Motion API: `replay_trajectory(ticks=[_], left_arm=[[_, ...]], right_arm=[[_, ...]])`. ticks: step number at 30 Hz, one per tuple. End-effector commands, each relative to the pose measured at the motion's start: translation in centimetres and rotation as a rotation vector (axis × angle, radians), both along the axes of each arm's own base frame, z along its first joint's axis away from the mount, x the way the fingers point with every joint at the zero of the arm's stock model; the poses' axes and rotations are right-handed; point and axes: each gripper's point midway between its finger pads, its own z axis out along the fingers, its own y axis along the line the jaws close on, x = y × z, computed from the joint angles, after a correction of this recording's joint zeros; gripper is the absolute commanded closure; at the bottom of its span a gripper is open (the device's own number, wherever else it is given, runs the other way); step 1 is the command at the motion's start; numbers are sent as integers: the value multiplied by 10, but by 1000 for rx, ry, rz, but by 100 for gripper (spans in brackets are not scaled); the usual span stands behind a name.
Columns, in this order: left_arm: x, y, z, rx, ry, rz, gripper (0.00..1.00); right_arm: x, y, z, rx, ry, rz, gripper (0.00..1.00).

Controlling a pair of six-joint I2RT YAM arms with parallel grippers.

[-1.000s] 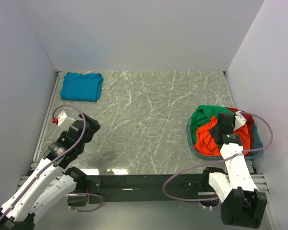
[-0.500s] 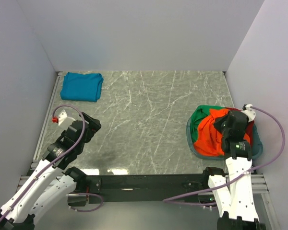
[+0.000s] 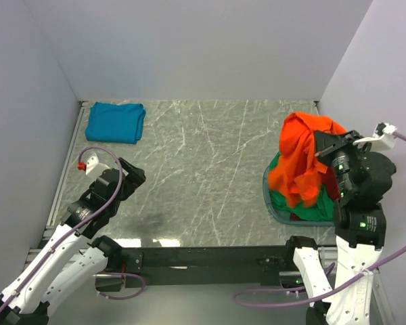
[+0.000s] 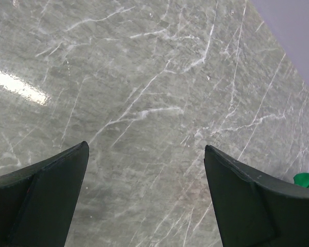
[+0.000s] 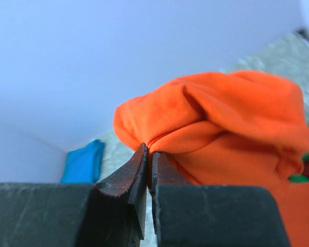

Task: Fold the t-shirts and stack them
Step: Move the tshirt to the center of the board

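While the right hand (image 3: 323,150) is clenched on a thin fold of the bright orange t-shirt (image 3: 300,159), the cloth hangs from its fingertips in a bunched drape just to the hand's left, raised off the worktop (image 3: 203,169). Right wrist view: jaws nearly meeting, orange fabric pinched between them, the rest of the shirt bulging up and beyond the fingers. Below this hand and slightly to its left sits the grey-blue basket (image 3: 266,190) with the green t-shirt (image 3: 310,208) heaped inside. A small patch of the dark red t-shirt (image 3: 299,217) shows at the basket's near side. The orange hem comes down over the green heap; cannot tell whether it touches. The left hand (image 3: 126,179) is released, fingers spread wide with nothing between them, and hovers over bare marbled worktop. Its wrist view shows only stone surface beneath and a sliver of green cloth at the far right edge. The teal blue t-shirt (image 3: 115,122) lies folded flat on the worktop, beyond the left hand toward the far corner, well apart from both hands.
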Motion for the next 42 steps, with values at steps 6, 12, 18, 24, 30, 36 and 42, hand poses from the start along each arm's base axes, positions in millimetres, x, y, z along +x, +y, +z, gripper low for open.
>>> replay_trajectory(ticks=[6, 12, 18, 24, 30, 36, 42], left_arm=[[2, -9, 8, -13, -25, -51, 1], [1, -13, 11, -28, -27, -67, 0], [-5, -13, 10, -46, 0, -66, 1], [-14, -12, 4, -83, 13, -65, 1], [-25, -5, -2, -94, 38, -39, 1], [-34, 3, -7, -106, 57, -2, 1], [-39, 8, -9, -110, 67, 16, 0]], right_arm=[[-5, 44, 94, -43, -225, 256, 100], [1, 66, 107, -40, -251, 384, 100], [12, 99, 102, -65, -231, 471, 100], [20, 157, 80, -43, -192, 623, 100], [24, 217, 78, -24, -198, 761, 100], [24, 291, 78, -9, -190, 906, 100], [35, 341, 52, 24, -117, 981, 100]])
